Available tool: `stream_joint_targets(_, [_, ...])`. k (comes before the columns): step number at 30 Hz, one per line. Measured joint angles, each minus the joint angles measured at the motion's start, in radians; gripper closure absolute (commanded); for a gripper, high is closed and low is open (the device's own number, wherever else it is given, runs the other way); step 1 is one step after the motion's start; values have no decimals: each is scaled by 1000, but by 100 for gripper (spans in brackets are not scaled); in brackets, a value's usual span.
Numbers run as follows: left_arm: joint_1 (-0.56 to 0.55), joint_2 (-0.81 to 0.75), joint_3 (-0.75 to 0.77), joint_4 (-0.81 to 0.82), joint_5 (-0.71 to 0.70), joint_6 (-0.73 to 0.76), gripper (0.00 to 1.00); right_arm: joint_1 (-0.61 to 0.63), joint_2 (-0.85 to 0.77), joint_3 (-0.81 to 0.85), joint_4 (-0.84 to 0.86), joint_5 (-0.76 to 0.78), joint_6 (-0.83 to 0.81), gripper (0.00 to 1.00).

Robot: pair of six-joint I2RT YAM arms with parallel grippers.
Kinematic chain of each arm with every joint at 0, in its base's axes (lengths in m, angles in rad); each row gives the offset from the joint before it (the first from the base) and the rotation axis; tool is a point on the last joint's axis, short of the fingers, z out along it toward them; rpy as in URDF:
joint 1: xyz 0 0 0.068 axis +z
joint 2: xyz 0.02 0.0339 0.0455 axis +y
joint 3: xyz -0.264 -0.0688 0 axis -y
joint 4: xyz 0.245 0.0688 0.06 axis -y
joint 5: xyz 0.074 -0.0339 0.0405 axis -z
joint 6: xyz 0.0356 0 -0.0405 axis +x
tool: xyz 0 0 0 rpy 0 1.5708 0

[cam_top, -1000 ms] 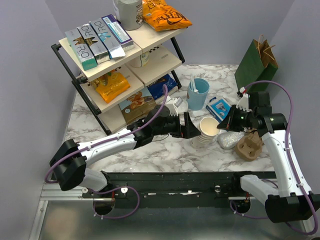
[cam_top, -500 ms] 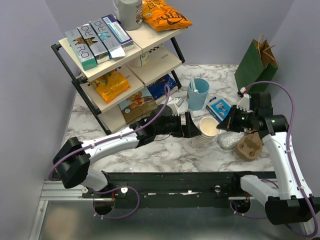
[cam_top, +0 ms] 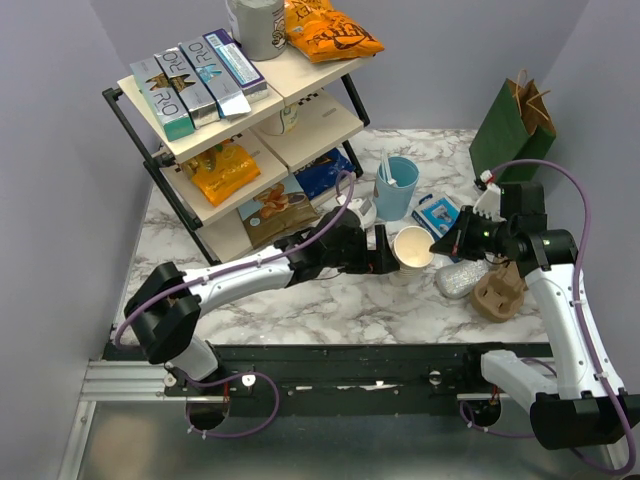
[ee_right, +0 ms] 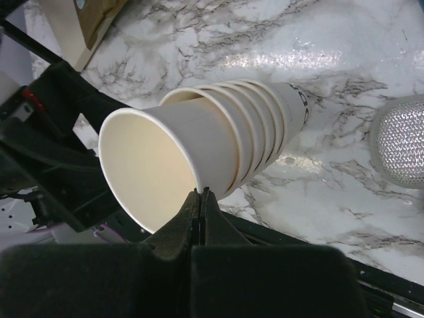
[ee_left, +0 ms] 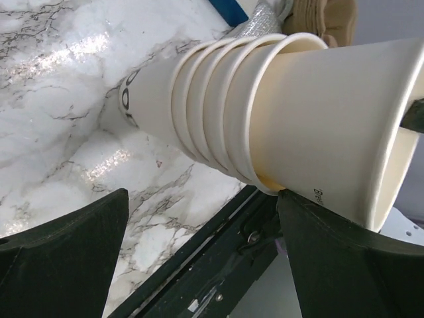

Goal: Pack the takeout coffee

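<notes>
Straddling the upright cup stack with the left gripper spread wide, holding nothing, probably to brace it. Pinching the top cup by its rim in the closed right gripper, seemingly to peel it free. Flat white lid at eleven o'clock of the stack, half hidden behind the left arm.

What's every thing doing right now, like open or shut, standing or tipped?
cup stack, standing upright, nested, lidless
left gripper, open around the cup stack
right gripper, shut on the cup stack's top rim
blue cup, upright, white sticks inside
green bag, standing upright
</notes>
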Motion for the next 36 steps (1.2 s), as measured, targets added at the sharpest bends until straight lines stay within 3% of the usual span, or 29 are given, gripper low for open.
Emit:
stream_joint_targets(9, [0, 67, 68, -82, -3, 8, 1, 0, -2, 0, 23, 4, 9, 99])
stream_joint_targets(26, [0, -35, 68, -81, -16, 42, 1, 2, 10, 74, 39, 152, 69, 99])
stream_joint_targets(36, [0, -265, -16, -89, -90, 98, 1, 2, 14, 217, 75, 222, 84, 99])
